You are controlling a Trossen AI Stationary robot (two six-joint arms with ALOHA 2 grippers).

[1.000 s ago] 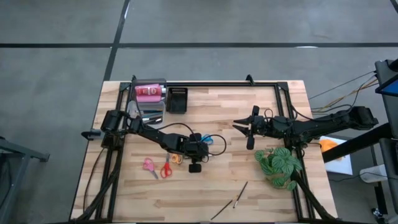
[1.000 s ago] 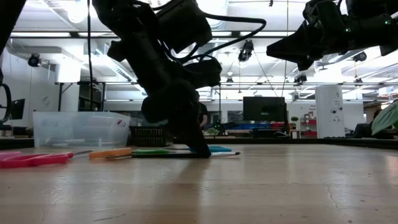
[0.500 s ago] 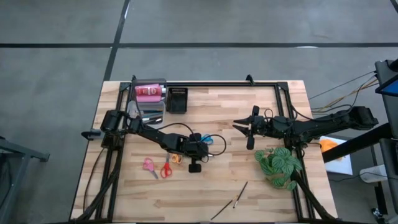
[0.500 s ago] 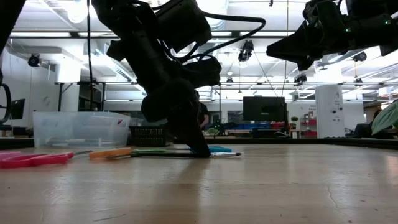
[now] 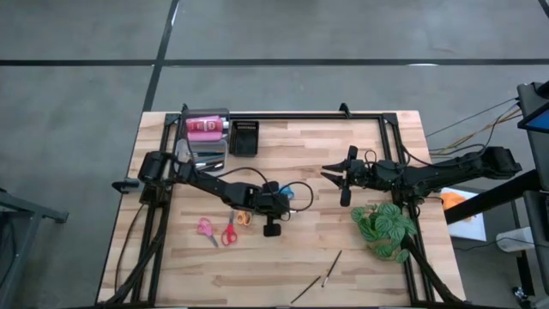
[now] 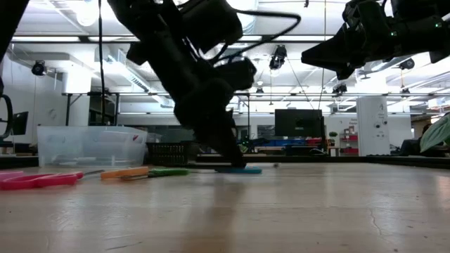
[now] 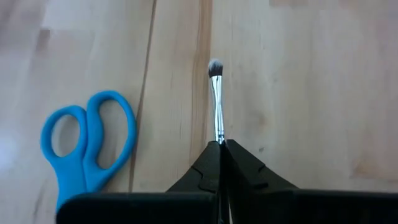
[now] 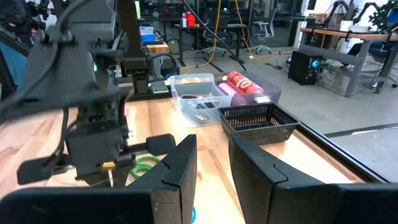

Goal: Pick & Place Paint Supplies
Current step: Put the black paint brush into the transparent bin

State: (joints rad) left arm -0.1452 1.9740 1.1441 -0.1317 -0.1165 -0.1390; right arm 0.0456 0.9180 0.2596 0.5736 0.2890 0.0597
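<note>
My left gripper (image 5: 280, 202) is at mid-table, shut on a thin brush (image 7: 216, 99) with a silver ferrule and a grey tip. The brush sticks out ahead of the fingertips. Blue scissors (image 7: 87, 149) lie flat on the wood just beside it. In the low view the gripper (image 6: 238, 161) stands over the blue scissors (image 6: 239, 170). My right gripper (image 5: 336, 176) hovers level above the table right of centre. Its fingers are a little apart (image 8: 211, 168) with nothing between them. Pink bottles (image 5: 204, 127) lie in the clear tub (image 5: 216, 153) at the back left. My left gripper pinches the brush between its two fingertips, just behind the metal ferrule (image 7: 219, 138). The fingers slant down from the table's left side and lie along the brush. The bristle tip (image 7: 214, 65) points away from them, just above the wood.
Pink scissors (image 5: 206, 227), red scissors (image 5: 229, 233) and an orange-and-green pair (image 5: 244, 219) lie near the left arm. Two thin brushes (image 5: 333, 267) (image 5: 302, 293) lie by the near edge. A black tray (image 5: 244, 137) sits beside the tub, and a green plant (image 5: 384, 227) at the right.
My left gripper has risen a little and shifted slightly toward the table's right. The brush, which lay flat on the wood, has come up with it, and its tip is now just off the table.
</note>
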